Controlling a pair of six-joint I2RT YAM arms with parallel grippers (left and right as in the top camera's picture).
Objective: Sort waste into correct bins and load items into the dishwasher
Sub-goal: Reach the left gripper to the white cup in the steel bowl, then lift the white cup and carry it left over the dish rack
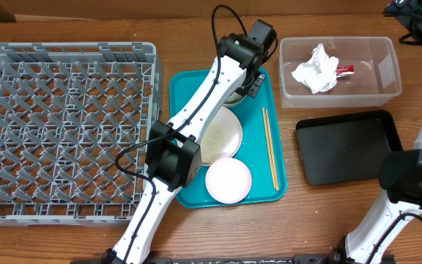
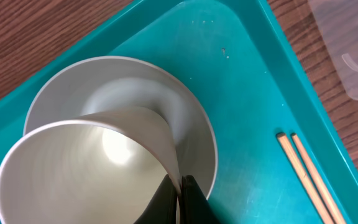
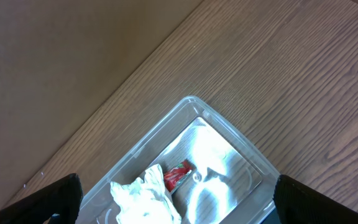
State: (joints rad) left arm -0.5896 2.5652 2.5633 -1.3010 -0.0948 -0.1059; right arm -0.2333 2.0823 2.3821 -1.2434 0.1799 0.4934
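Note:
My left gripper (image 2: 180, 190) is shut on the wall of the small white cup (image 2: 86, 174), one finger inside and one outside. The cup stands tilted inside the grey-green bowl (image 2: 135, 93) at the far end of the teal tray (image 2: 241, 74). Overhead, the left gripper (image 1: 251, 79) covers the cup and most of the bowl. The large white plate (image 1: 224, 133) carries pale crumbs, the small pinkish-white bowl (image 1: 228, 180) lies nearer, and the chopsticks (image 1: 269, 150) lie to the right. My right gripper (image 3: 176, 184) hangs open above the clear tub (image 3: 191, 101), which holds the napkin (image 3: 143, 200) and red wrapper (image 3: 178, 174).
The grey dish rack (image 1: 64, 128) fills the left side of the table. The black tray (image 1: 350, 147) lies in front of the clear tub (image 1: 387, 70). The right arm's base (image 1: 410, 177) stands at the near edge, right of the middle.

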